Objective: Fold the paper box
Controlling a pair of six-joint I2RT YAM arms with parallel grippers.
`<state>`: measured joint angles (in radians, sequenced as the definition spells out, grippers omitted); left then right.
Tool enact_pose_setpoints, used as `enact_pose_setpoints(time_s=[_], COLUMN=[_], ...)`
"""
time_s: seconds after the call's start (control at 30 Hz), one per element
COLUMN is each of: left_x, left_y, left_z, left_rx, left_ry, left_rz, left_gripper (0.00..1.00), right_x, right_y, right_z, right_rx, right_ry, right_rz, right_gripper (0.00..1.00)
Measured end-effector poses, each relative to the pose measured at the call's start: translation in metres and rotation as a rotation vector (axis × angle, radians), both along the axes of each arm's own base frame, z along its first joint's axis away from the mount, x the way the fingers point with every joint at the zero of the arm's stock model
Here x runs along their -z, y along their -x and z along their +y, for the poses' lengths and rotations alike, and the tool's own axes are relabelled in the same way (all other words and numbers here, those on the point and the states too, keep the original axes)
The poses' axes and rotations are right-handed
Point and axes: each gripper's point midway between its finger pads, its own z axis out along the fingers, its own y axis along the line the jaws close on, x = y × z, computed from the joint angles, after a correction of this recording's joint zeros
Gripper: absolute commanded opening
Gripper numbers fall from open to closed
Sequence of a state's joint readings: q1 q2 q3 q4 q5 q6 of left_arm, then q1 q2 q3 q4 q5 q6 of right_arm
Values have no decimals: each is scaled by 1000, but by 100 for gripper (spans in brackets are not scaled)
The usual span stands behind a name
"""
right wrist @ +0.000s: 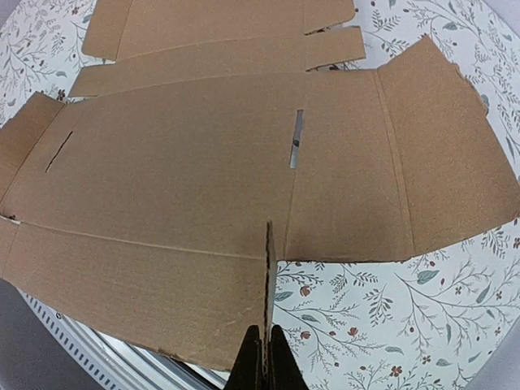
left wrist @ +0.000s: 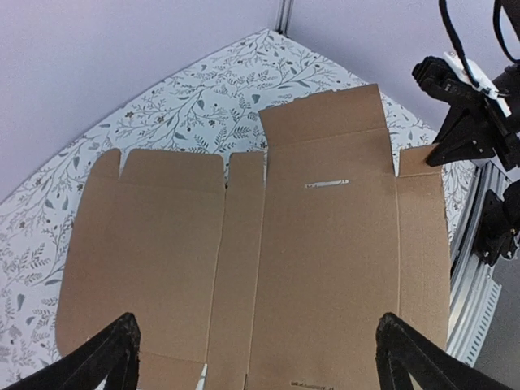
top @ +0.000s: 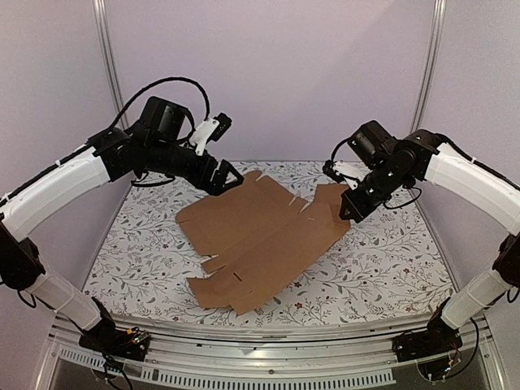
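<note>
The paper box [top: 260, 240] is a flat brown die-cut cardboard sheet unfolded, with its right side lifted off the floral table, creases and slits showing [left wrist: 317, 244] [right wrist: 179, 154]. My left gripper [top: 228, 178] hovers over the sheet's far left corner, open, with its black fingers [left wrist: 114, 357] wide apart and nothing between them. My right gripper [top: 351, 210] is shut on a small side tab [right wrist: 269, 276] at the sheet's right edge. That tab stands up on edge between the pinched fingertips [right wrist: 277, 363]. The left wrist view shows the same right gripper [left wrist: 443, 153] at the sheet's far corner.
A floral table cover [top: 390, 268] surrounds the sheet. A metal rail [top: 268, 345] runs along the near edge. Lavender walls and two upright frame posts [top: 104, 49] close the back. The arm bases [top: 122, 341] sit at the near corners.
</note>
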<state>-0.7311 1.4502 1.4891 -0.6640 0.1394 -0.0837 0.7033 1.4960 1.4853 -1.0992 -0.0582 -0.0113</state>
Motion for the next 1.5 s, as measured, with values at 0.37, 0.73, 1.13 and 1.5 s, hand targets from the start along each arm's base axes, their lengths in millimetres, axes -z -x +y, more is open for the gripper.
enact_pose_setpoints(time_s=[0.37, 0.73, 1.13, 1.5], left_x=[-34, -43, -41, -21], left_y=[-6, 13, 18, -20], left_z=[-26, -44, -66, -111], left_rx=[162, 354, 591, 694], left_ry=[22, 50, 19, -19], left_rz=[-177, -266, -506, -540], left_gripper=[100, 100, 99, 93], right_x=[-17, -57, -71, -80], right_y=[23, 32, 33, 43], right_z=[23, 13, 19, 31], right_rx=[-371, -538, -667, -752], right_ry=[105, 126, 156, 145], right_rz=[-125, -306, -376, -418], right_gripper=[0, 0, 0, 0])
